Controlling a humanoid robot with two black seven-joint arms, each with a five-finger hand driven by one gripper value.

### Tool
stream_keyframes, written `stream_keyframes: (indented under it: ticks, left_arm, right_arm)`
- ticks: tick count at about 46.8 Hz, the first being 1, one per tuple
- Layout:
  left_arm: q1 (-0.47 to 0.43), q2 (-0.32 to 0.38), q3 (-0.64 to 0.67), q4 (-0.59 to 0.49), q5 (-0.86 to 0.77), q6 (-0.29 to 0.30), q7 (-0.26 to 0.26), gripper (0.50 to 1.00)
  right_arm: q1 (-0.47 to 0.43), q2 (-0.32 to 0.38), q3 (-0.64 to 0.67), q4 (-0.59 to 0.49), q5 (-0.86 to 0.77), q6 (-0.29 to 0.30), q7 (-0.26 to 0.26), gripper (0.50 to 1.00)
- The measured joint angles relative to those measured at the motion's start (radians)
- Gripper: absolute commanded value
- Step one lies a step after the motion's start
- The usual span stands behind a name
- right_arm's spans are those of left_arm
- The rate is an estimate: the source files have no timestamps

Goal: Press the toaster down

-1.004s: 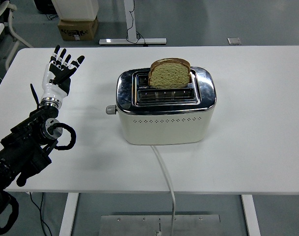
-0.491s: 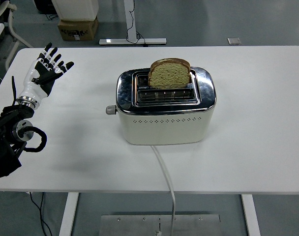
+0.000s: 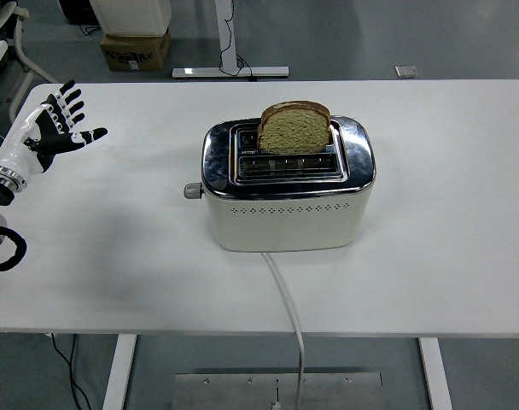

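Nearest you, at the bottom of the frame, a white cord [image 3: 287, 309] hangs over the table's [image 3: 430, 256] near edge and runs up to the front of the toaster [image 3: 285, 192].

The toaster sits at the centre of the picture, a little left of the table's middle. Its body is cream with a row of small vent holes along the front, and the top is shiny chrome. You can see a small grey knob [image 3: 191, 190] sticking out of its left end, low on the chrome band. There are two slots on top: the nearer one shows only its wire grille, and the farther one holds a bread slice [image 3: 294, 129] that stands upright and pokes well above the top.

At the left edge of the frame, level with the toaster's top, your left hand [image 3: 48, 130] is raised over the table's left side. Its fingers [image 3: 70, 92] are spread apart and it holds nothing. It is well apart from the toaster, with bare table between them. A loop of black cable [image 3: 3, 249] shows lower down at the same edge.

Beyond the table's far edge, in the upper left of the frame, a cardboard box [image 3: 136, 49] sits on the grey floor.
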Motion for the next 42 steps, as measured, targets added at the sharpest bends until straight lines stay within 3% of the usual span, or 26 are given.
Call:
stream_keyframes:
  ticks: [17,32,42]
  left_arm:
    - [0.009,0.118,0.001,-0.194,0.163,0.008,-0.001,1.0]
    - [0.022,0.17,0.001,-0.306,0.484,0.005,-0.051,1.0]
    - [0.055,0.225,0.002,-0.403,0.612,0.005,-0.073,1.0]
  right_arm:
    - [0.0,0.0,0.0,0.0,0.0,0.0,0.0,1.0]
    - [0.0,0.0,0.0,0.0,0.0,0.0,0.0,1.0]
    - [0.0,0.0,0.0,0.0,0.0,0.0,0.0,1.0]
